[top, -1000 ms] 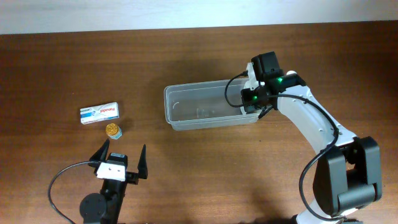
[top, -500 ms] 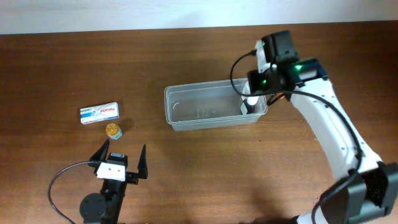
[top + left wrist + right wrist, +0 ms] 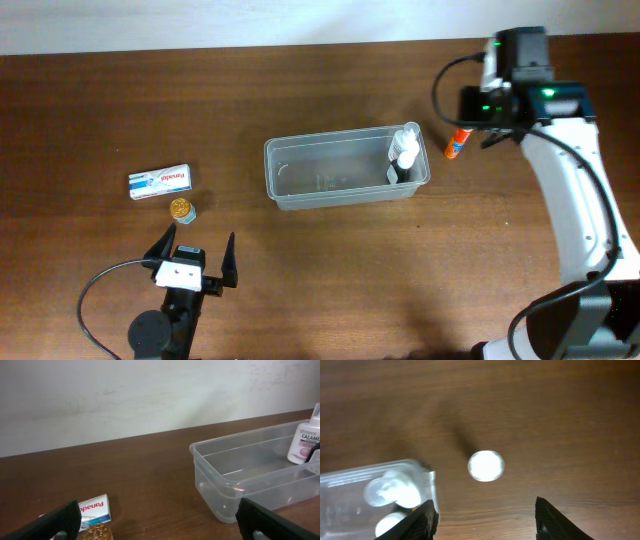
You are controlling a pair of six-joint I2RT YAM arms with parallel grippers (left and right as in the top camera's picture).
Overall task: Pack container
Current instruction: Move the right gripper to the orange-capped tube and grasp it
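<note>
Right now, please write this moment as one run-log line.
container: white bottles inside, right end | right gripper: open, above orange tube | left gripper: open, idle | box, jar: on table, unpacked

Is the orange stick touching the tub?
Apart. Overhead shows bare wood between the orange stick and the tub's right wall; the right wrist view agrees.

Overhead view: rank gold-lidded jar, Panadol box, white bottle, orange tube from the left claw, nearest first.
1. Gold-lidded jar, just past the left claw.
2. Panadol box, behind jar.
3. White bottle, in the container.
4. Orange tube, far right.
</note>
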